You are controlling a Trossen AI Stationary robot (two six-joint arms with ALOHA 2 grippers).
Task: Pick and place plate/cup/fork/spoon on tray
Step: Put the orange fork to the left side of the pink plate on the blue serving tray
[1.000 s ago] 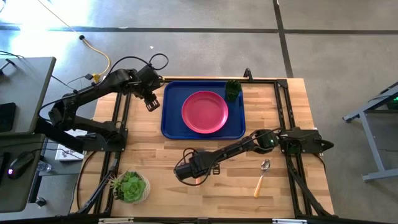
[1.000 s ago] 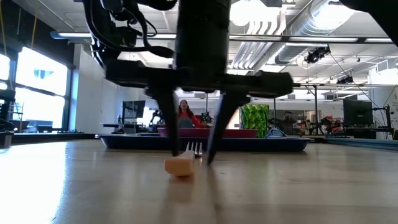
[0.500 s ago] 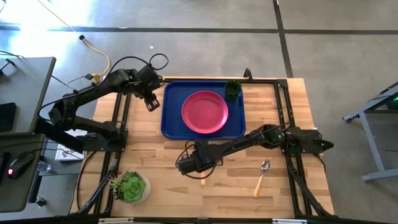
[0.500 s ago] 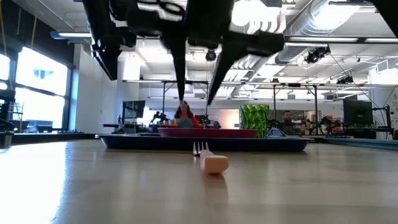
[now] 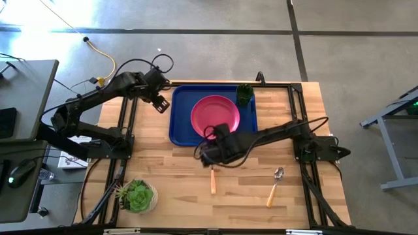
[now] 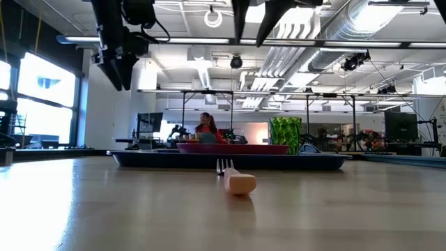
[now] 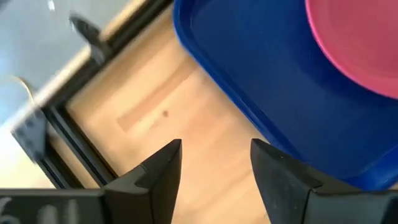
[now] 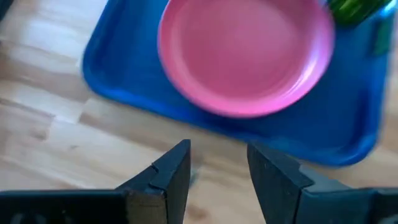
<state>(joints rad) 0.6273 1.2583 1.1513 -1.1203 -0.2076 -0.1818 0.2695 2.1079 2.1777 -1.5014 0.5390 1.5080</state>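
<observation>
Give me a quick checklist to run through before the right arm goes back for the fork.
1. Right gripper empty and open: ok, nothing between its fingers.
2. Fork reachable: ok, it lies alone on the bare table just in front of the tray, handle toward the front edge.
3. Room on the tray for the fork: ok, a blue strip is bare left of the plate; the cup stands in the far right corner.
4. Left gripper out of the way: ok, it hangs open by the tray's left edge.
5. Spoon clear of the fork: ok, it lies well to the right.
</observation>
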